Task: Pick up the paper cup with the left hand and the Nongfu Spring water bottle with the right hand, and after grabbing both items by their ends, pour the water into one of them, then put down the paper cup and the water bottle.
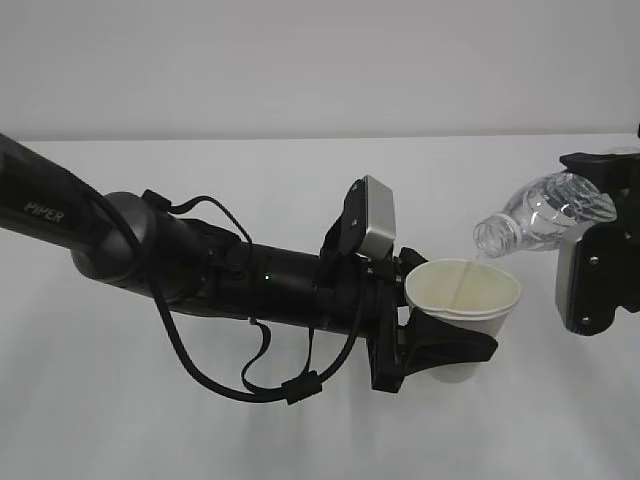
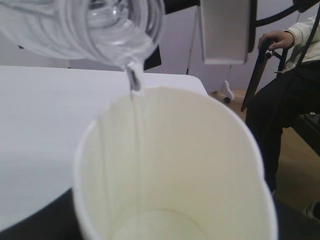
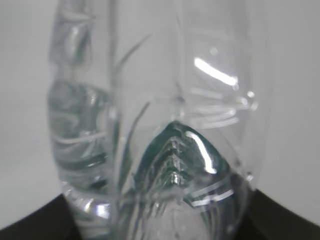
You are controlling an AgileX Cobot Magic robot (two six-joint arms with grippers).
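Left hand (image 1: 440, 350) grips the paper cup (image 1: 463, 305) upright beneath the tilted Nongfu Spring water bottle (image 1: 545, 212), right hand (image 1: 600, 255) clamping its base, so water (image 2: 134, 85) lands inside.

Robot lab, bare white table (image 1: 300, 440), plain wall (image 1: 300, 60), seated operator (image 2: 295, 90) nearby

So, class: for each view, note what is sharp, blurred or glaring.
Exterior view: even light, paper cup sharp, soft shadows. Left wrist view: cup rim and water bottle overhead blurred. Right wrist view: bottle fills the frame, out of focus, with white glare streaks.
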